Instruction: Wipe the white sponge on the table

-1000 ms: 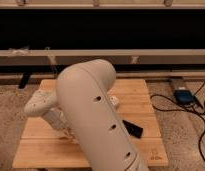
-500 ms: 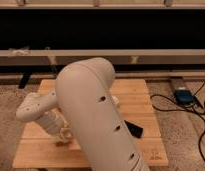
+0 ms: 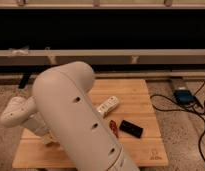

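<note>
Arm bent low over the left side of a plank-topped bench [image 3: 141, 90].

Claw [image 3: 47, 138] down at the bench's left front, mostly hidden by the bulky white arm [image 3: 76, 125]; spread or pressed together, cannot tell. White sponge not made out, covered somewhere at the bench's left side under the arm, so its long axis and heading cannot be told. At the bench's middle, a white labelled bottle [image 3: 107, 106] lying on its side, long axis diagonal; label unreadable. Toward the bench's front, a small red object [image 3: 113, 127] and a flat black rectangular object [image 3: 131, 128], close together. Small mark at the bench's front right corner [image 3: 155, 156], not legible. Right of the bench, a blue device [image 3: 183, 95] with black cables [image 3: 161, 102] on speckled floor [image 3: 181, 135]. Behind the bench, a dark wall with pale rails [image 3: 121, 55].
</note>
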{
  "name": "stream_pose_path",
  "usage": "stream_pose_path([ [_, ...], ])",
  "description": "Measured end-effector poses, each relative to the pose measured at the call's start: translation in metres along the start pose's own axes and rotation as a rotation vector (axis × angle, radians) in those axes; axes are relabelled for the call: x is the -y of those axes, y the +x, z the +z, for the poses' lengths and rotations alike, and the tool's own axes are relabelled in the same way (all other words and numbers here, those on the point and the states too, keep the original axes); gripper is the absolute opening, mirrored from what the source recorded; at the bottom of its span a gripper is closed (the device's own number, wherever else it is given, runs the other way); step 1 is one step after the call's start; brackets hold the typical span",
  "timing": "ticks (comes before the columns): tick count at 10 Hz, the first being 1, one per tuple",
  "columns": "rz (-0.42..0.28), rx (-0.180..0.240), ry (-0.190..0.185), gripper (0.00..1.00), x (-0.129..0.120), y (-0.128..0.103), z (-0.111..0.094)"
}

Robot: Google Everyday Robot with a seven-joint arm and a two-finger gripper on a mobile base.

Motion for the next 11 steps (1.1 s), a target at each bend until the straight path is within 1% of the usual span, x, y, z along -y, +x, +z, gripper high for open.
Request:
stream_pose_path([
  [2,-0.018,0.011,0.029,0.0,0.005,-0.022,-0.014],
  [4,-0.005,0.018,0.049,0.0,0.01,-0.037,-0.021],
  [5,0.027,0.022,0.055,0.0,0.018,-0.043,-0.022],
  [7,0.121,0.024,0.055,0.0,0.045,-0.045,-0.02],
  [8,0.188,0.017,0.053,0.0,0.062,-0.042,-0.016],
  [9,0.252,0.004,0.048,0.0,0.077,-0.036,-0.01],
  [11,0.32,-0.018,0.036,0.0,0.089,-0.017,0.002],
])
